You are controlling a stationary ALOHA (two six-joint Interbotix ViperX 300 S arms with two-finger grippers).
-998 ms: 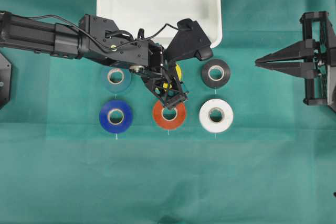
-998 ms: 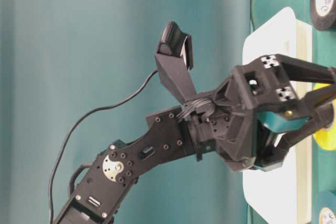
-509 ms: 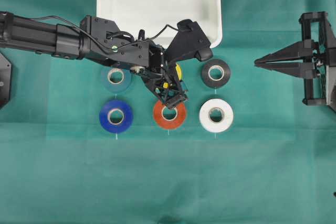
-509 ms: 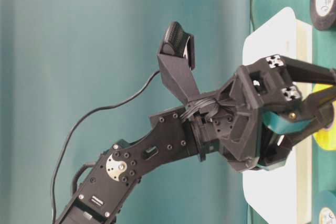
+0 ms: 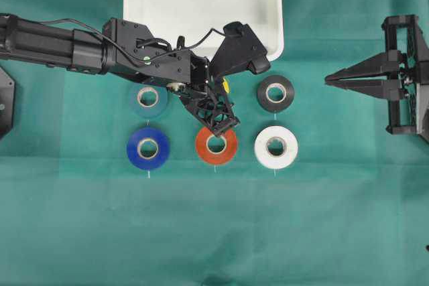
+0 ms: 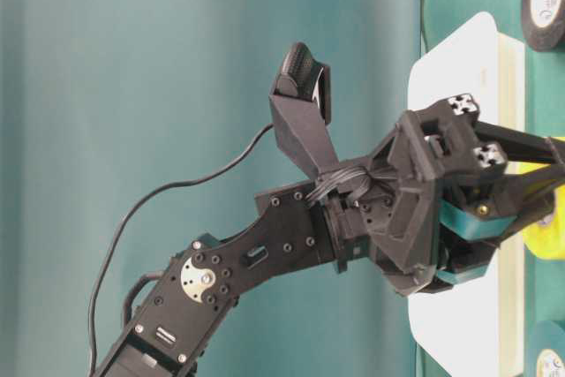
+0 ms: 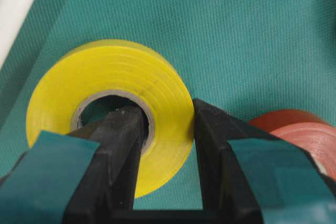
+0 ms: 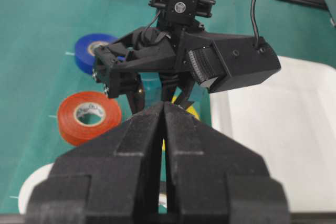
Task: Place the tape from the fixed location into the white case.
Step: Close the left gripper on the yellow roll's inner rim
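Between the white case (image 5: 201,5) and the orange-red tape roll (image 5: 216,146), the left hand (image 5: 218,108) is lowered over the yellow tape roll (image 7: 110,103). The left wrist view shows one finger (image 7: 123,145) inserted in the roll's cardboard core and the other against the outer face, so the hand is grasping the roll's wall. The roll lies flat on the green-covered worktop (image 5: 214,232), just beside the case's near rim, in the middle of the upper row of rolls.

Flanking it are a teal roll (image 5: 147,98) and a black roll (image 5: 275,93). The lower row holds a blue roll (image 5: 148,148), the orange-red roll and a white roll (image 5: 275,147).

At the worktop's right edge, the right hand (image 5: 328,80) hangs clenched and holds nothing, well apart from all rolls.
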